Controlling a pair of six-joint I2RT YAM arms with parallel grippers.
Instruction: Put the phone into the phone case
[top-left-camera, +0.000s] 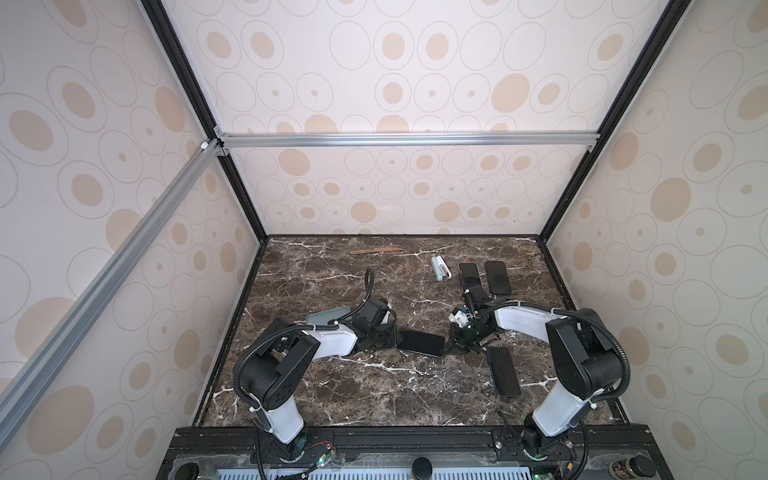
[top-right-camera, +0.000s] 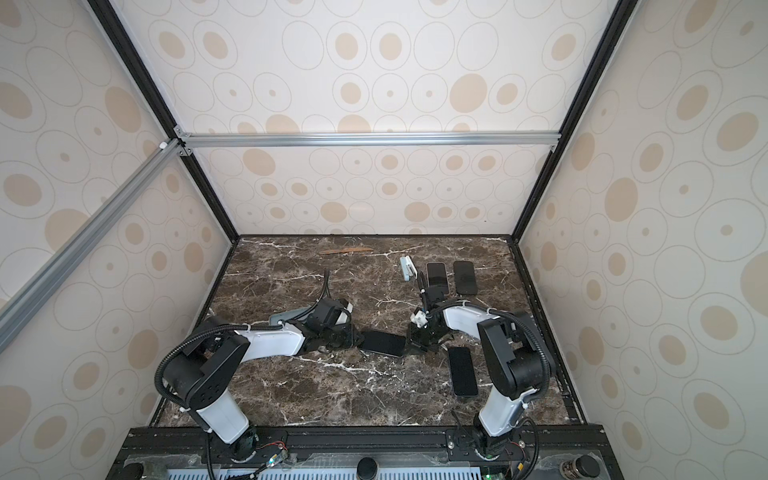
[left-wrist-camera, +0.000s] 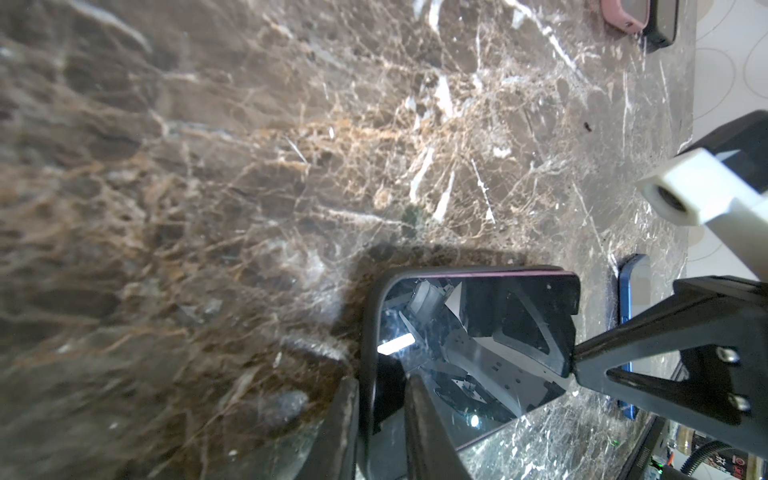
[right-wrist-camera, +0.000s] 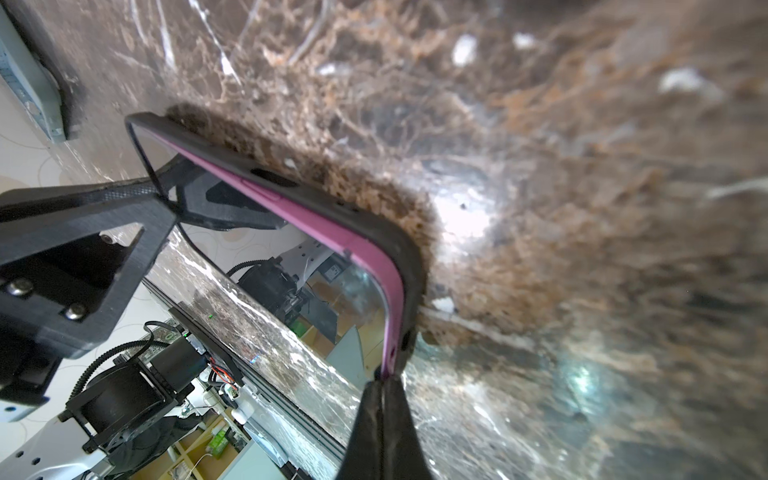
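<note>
Marble desk (top-left-camera: 332, 395). Phone (top-left-camera: 420, 343) in black phone case (right-wrist-camera: 409, 257), pink edge showing. Left end effector (top-left-camera: 397, 338) clamped on one phone end; right end effector (top-left-camera: 446, 348) pinched shut, touching opposite end.

Robot lab booth: aluminium frame (top-left-camera: 407, 139), patterned walls (top-left-camera: 415, 62).

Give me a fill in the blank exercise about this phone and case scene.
The phone with a pink rim sits in a ___ rubbery phone case. The left gripper clamps one end of that case; the right gripper, at its corner, is ___. Elsewhere, ___ dark phones lie flat on the brown marble table. A thin wooden stick lies by the table's ___ edge.
Missing: black; shut; three; far.
</note>
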